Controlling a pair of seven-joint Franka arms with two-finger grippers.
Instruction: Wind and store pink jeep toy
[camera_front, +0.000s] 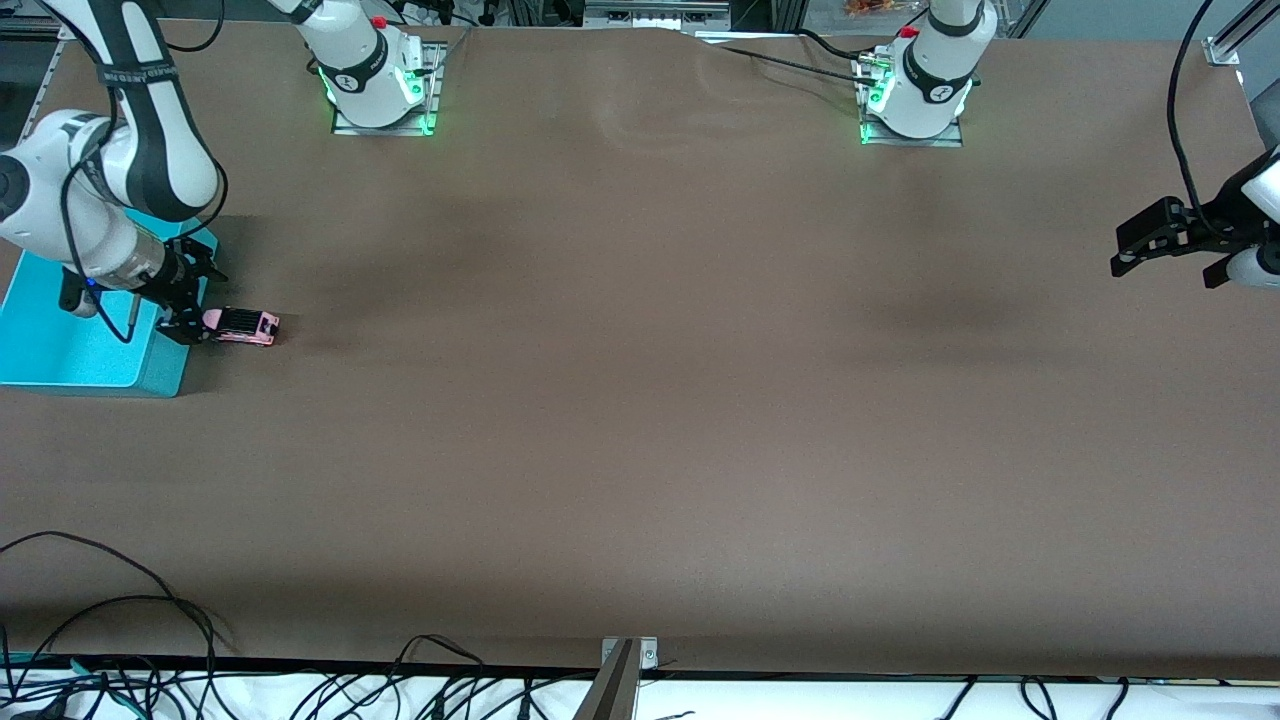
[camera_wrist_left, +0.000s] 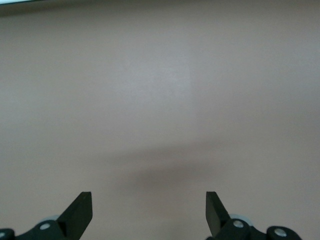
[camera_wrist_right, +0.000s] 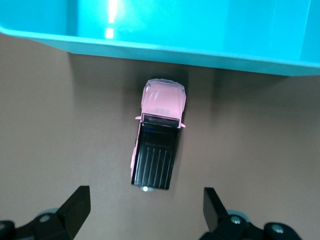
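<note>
Lying beside the turquoise bin (camera_front: 60, 345), pink jeep toy (camera_front: 241, 326) lengthwise along the table, both grippers' jaws open.

Turquoise bin (camera_front: 60, 340) at the right arm's end of brown table (camera_front: 640, 400).

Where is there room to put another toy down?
The table is bare from the jeep all the way to the waiting left gripper, open over its end. It is crowded only at the right arm's end: bin, jeep and open right gripper sit close together.
</note>
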